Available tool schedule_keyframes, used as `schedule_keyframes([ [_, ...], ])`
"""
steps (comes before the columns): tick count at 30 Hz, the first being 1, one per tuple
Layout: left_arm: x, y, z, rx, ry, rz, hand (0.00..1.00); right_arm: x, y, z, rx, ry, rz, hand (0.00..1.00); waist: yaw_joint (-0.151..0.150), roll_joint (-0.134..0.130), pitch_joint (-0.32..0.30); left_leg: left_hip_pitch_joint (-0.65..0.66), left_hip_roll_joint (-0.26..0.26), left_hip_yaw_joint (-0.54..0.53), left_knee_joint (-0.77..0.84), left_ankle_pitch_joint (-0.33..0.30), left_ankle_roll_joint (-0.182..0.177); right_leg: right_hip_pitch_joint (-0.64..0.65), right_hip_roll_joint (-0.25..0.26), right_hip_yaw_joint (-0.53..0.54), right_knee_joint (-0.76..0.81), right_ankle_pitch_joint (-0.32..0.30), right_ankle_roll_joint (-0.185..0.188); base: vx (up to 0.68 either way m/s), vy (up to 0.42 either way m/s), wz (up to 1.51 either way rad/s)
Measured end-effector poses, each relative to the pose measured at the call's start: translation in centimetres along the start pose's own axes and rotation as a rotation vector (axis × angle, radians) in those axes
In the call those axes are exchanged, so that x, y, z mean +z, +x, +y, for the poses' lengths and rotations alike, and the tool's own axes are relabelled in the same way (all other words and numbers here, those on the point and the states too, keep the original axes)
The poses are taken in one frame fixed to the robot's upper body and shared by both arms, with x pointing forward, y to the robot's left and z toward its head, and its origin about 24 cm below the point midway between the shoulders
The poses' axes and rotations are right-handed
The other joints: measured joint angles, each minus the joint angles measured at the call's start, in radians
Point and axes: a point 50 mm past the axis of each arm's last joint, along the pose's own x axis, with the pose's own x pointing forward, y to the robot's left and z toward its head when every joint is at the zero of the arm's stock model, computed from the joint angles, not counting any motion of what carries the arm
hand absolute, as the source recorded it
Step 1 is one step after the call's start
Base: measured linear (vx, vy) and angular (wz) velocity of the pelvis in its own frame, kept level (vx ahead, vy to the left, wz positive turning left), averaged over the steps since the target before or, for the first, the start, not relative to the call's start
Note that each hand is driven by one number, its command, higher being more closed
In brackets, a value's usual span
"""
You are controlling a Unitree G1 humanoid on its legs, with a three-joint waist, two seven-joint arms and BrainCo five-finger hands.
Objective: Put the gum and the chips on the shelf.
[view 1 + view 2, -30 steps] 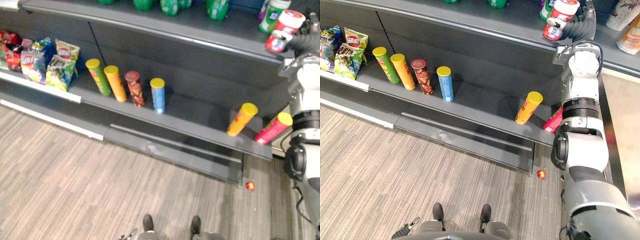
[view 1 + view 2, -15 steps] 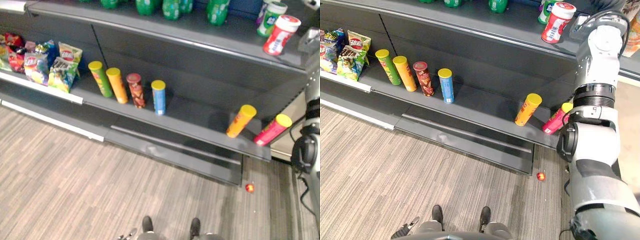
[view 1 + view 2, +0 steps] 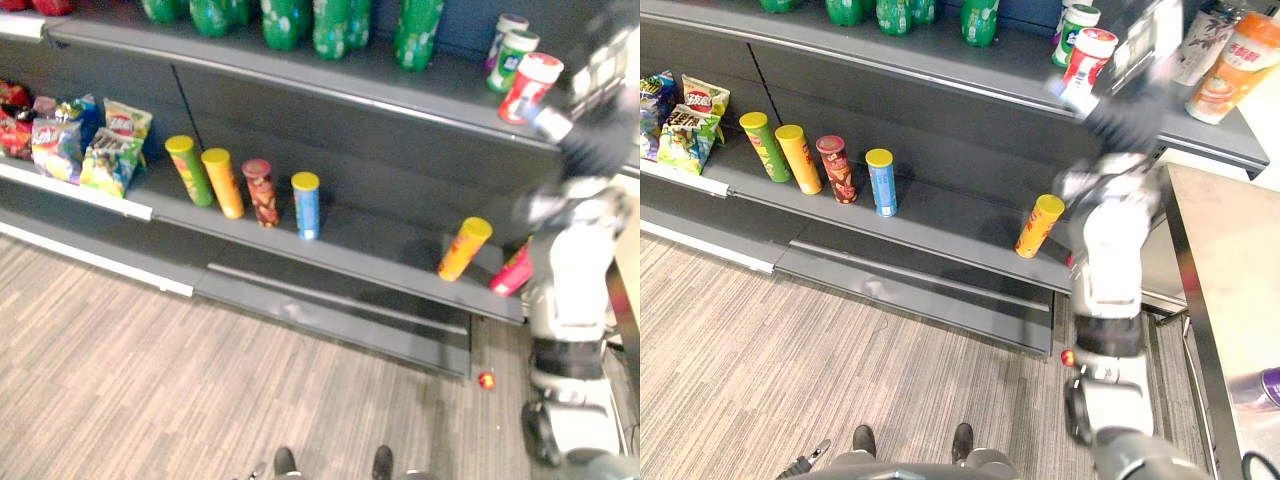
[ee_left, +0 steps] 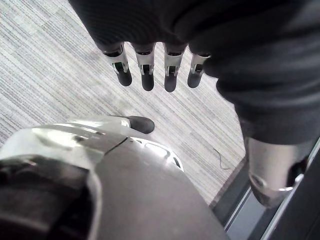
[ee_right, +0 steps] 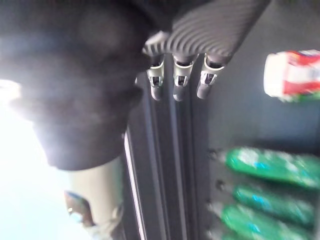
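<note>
Hanging near upper shelf's (image 3: pixel 450 85) right end: right hand (image 5: pixel 181 85), fingers straight, empty | left hand (image 4: pixel 147 75) low over floor, relaxed, empty | chips can (image 3: pixel 463 248) stands at middle shelf's (image 3: pixel 370 245) right end | gum tub (image 3: pixel 530 85) stands near right hand, the nearer one.

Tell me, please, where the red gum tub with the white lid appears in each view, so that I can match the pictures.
Left eye view: the red gum tub stands on the upper shelf, far right.
Right eye view: same shelf, upper right of centre.
Right wrist view: probably the red-and-white shape near the green bottles.
Left wrist view: faces the floor.
Shared landmark: the green bottles on that shelf.
</note>
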Motion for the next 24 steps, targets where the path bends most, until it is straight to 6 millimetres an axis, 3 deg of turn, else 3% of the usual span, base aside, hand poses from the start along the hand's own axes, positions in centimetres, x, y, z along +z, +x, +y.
schedule_keyframes([
  [5, -0.2, -0.1, 0.2, 0.008, 0.020, 0.005, 0.00, -2.4, -6.1, 3.8, 0.195, 0.185, 0.202, 0.00, -0.002, -0.010, -0.012, 0.005, -0.001, 0.003, 0.000, -0.002, -0.003, -0.005, -0.003, 0.006, 0.014, -0.002, -0.001, -0.01, 0.003, -0.02],
  [6, -0.4, -0.1, 0.4, 0.014, 0.019, 0.011, 0.00, -3.4, -9.2, 5.0, 0.259, 0.269, 0.321, 0.00, -0.002, -0.017, -0.016, 0.005, -0.003, 0.004, 0.000, -0.002, -0.003, -0.010, -0.006, 0.009, 0.017, -0.002, -0.002, 0.00, 0.000, 0.00],
  [7, -0.6, -0.1, 0.5, 0.018, 0.014, 0.016, 0.00, -3.9, -10.9, 5.5, 0.284, 0.311, 0.386, 0.00, -0.003, -0.020, -0.018, 0.005, -0.005, 0.005, 0.000, -0.002, -0.003, -0.011, -0.008, 0.010, 0.017, -0.003, -0.003, 0.00, 0.000, 0.00],
  [11, -1.1, -0.2, 0.6, 0.027, -0.004, 0.030, 0.00, -6.7, -17.6, 6.1, 0.300, 0.378, 0.694, 0.00, -0.005, -0.008, -0.031, 0.007, -0.013, 0.009, 0.000, -0.008, 0.004, -0.006, -0.016, 0.012, 0.017, -0.006, -0.006, 0.00, 0.000, 0.00],
  [12, -1.1, -0.2, 0.6, 0.027, -0.001, 0.031, 0.00, -7.0, -18.4, 6.1, 0.291, 0.383, 0.734, 0.00, -0.005, -0.006, -0.033, 0.007, -0.015, 0.010, 0.000, -0.008, 0.005, -0.006, -0.017, 0.012, 0.017, -0.006, -0.006, 0.00, 0.000, 0.00],
  [16, -1.3, -0.3, 0.5, 0.025, 0.000, 0.035, 0.00, -8.5, -23.0, 5.2, 0.233, 0.357, 0.934, 0.00, -0.005, 0.011, -0.041, 0.007, -0.020, 0.014, 0.000, -0.015, 0.012, -0.007, -0.022, 0.017, 0.017, -0.007, -0.003, 0.00, 0.000, 0.00],
  [18, -1.6, -0.3, 0.0, 0.014, -0.004, 0.042, 0.00, -9.8, -25.9, 3.1, 0.177, 0.250, 1.075, 0.00, -0.005, 0.027, -0.049, 0.010, -0.022, 0.025, 0.000, -0.018, 0.012, -0.007, -0.023, 0.024, 0.017, -0.007, -0.002, 0.04, 0.008, -0.06],
  [19, -1.6, -0.3, 0.0, 0.013, -0.003, 0.042, 0.00, -10.0, -26.2, 2.8, 0.167, 0.238, 1.090, 0.00, -0.005, 0.029, -0.049, 0.010, -0.022, 0.027, 0.000, -0.018, 0.012, -0.007, -0.023, 0.025, 0.017, -0.007, -0.002, 0.03, 0.004, -0.08],
  [24, -1.7, -0.3, -0.7, -0.005, 0.023, 0.038, 0.00, -11.3, -31.8, -1.7, -0.039, 0.075, 1.352, 0.00, -0.005, 0.058, -0.055, 0.010, -0.022, 0.028, 0.000, -0.021, 0.010, -0.008, -0.023, 0.028, 0.017, -0.010, 0.001, 0.03, -0.003, -0.02],
])
